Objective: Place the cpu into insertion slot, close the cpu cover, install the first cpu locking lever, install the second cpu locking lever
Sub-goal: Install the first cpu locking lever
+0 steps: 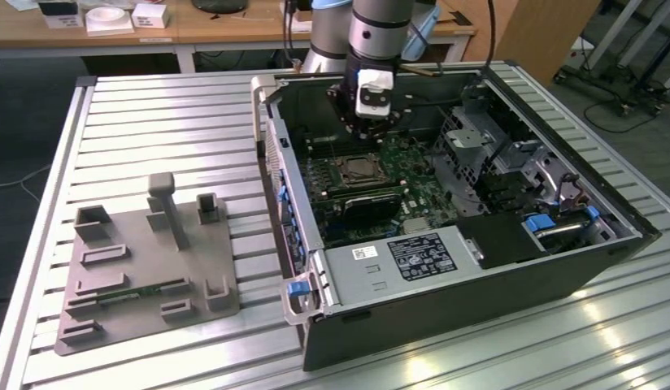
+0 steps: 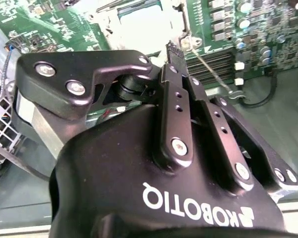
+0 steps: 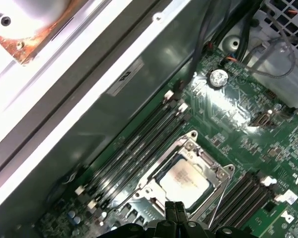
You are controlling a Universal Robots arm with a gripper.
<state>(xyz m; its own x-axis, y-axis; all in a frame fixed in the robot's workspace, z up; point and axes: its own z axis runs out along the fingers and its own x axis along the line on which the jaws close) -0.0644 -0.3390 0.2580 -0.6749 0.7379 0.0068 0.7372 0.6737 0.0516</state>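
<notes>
Table [image 1: 150, 122]: ribbed aluminium surface that carries everything; its near corners are cut off by the picture edge.
Room: in the exterior view, at 12 o'clock behind the table, a wooden desk [image 1: 227, 28] with small white boxes [image 1: 107, 20].
Computer case [image 1: 444, 325]: black, lying open on its side, at 3 o'clock from the fixture plate; its near wall hides the lower part of the inside.
Arm [image 1: 379, 32]: comes down into the case from 12 o'clock; its base is cut off.
Fixture plate [image 1: 129, 284]: grey, with upright holders, lying flat on the table.
Power supply [image 1: 406, 256]: grey box at 6 o'clock inside the case; it covers the near end of the board.
Motherboard [image 1: 411, 162]: green, flat on the case floor.
Gripper [image 3: 173, 210]: clenched, the two black fingertips pressed together with nothing seen between them; it hangs close over the socket edge. In the second wrist view its body hides most of the board.
Memory slots [image 3: 139, 144]: long and dark, just beside the socket.
Insertion slot [image 1: 337, 172]: at 6 o'clock from the gripper in the exterior view.
Cpu cover [image 3: 208, 161]: lies down flat around the chip; one edge is hidden behind the fingertips.
Cpu [image 3: 185, 179]: sits inside the insertion slot, silvery top up.
Locking lever [image 2: 211, 71]: thin rod just beside the fingertips; I cannot tell if they touch, nor if it is latched.
</notes>
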